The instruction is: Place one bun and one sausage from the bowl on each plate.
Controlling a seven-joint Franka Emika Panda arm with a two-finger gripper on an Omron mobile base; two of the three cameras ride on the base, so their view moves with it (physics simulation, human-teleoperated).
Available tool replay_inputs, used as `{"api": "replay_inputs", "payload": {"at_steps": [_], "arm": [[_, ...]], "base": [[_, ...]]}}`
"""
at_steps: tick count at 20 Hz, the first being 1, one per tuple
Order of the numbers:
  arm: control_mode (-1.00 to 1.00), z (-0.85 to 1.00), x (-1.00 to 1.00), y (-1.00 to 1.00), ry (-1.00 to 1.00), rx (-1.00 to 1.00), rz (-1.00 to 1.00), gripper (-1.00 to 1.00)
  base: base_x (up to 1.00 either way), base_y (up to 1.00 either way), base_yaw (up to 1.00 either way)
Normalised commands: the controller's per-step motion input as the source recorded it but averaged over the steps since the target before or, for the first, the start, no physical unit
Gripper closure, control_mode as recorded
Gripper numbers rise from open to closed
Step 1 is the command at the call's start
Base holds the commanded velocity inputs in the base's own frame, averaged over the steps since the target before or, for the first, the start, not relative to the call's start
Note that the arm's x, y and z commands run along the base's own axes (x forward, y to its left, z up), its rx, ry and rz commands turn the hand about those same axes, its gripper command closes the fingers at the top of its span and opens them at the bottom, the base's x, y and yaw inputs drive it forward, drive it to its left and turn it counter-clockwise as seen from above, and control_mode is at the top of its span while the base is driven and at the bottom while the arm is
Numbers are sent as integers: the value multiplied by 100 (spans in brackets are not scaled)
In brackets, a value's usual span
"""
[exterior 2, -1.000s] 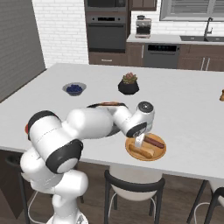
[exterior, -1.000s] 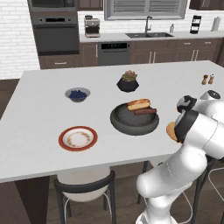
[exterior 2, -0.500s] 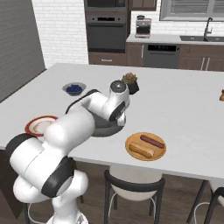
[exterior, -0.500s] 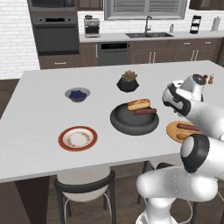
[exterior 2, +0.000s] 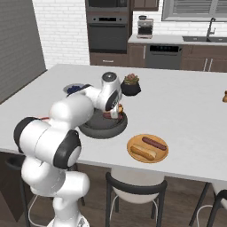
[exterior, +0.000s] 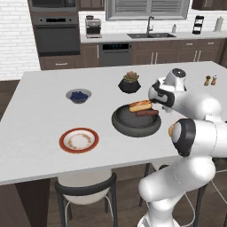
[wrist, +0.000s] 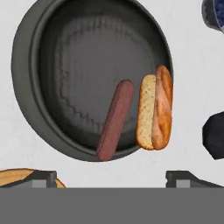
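Observation:
The dark bowl (wrist: 26,65) holds one sausage (wrist: 116,119) and one bun (wrist: 155,113) side by side near its rim. My gripper (wrist: 111,179) hovers above the bowl's edge, open, with nothing between its fingers. In the left base view the gripper (exterior: 157,99) sits just right of the bun (exterior: 140,105) and sausage (exterior: 147,113) in the bowl (exterior: 124,126). The orange-tan plate (exterior 2: 133,144) carries a bun (exterior 2: 142,152) and a sausage (exterior 2: 154,143). The white plate with a red rim (exterior: 79,140) lies bare, left of the bowl.
A small bowl of blue berries (exterior: 79,95) and a black pot with a plant (exterior: 129,83) stand behind the bowl. Two small shakers (exterior: 210,80) are at the far right. Stools stand under the counter's front edge.
My arm has swung from the orange-tan plate over to the dark bowl. The bun and sausage stay on that plate.

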Motion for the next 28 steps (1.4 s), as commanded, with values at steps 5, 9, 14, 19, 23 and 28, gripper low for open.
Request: {"api": "replay_inputs", "payload": {"at_steps": [5, 9, 14, 19, 23, 28], "arm": [[-100, -48, 19, 6, 15, 8, -1, -100], [-100, -28, 18, 0, 15, 22, 0, -100], [-100, -13, 29, 1, 4, 10, 0, -100], [-100, -44, 17, 4, -1, -10, 0, -100], [-100, -43, 16, 0, 0, -7, 0, -100], [-100, -44, 13, 0, 2, -1, 0, -100]], "base": [[0, 0, 0], [0, 0, 0], [0, 0, 0], [0, 0, 0], [0, 0, 0], [0, 0, 0]]}}
